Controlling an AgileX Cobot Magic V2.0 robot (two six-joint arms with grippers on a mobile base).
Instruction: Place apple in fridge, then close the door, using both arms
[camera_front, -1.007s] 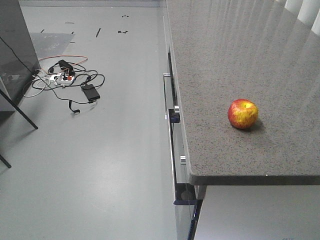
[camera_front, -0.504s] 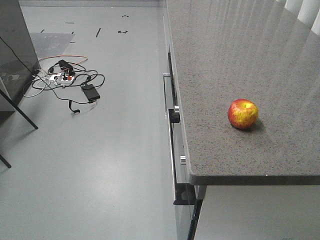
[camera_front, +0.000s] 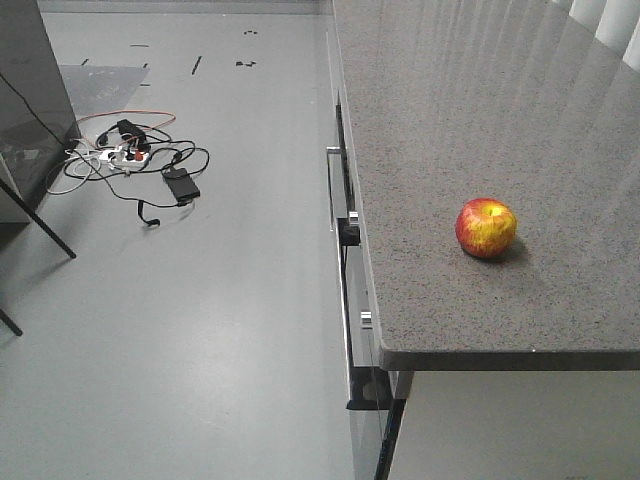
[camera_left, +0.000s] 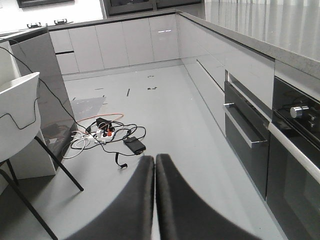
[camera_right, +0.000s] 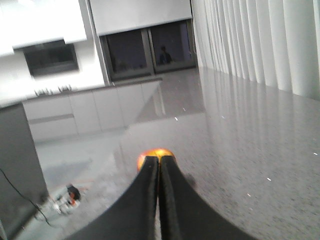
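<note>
right wrist: I only get the top of the apple (camera_right: 156, 151) over the right hand (camera_right: 159, 162) | front: desk (camera_front: 480, 100) runs off-frame right | floor cables (camera_front: 135, 160) too tiny

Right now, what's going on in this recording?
Nothing is being handled yet. The apple sits alone on the grey stone countertop, untouched. The right fingers are shut and empty, pointing toward the apple from a distance. The left fingers are shut too, aimed out over the kitchen floor beside the cabinets. The apple has not been picked up, so no fridge step has begun.
</note>
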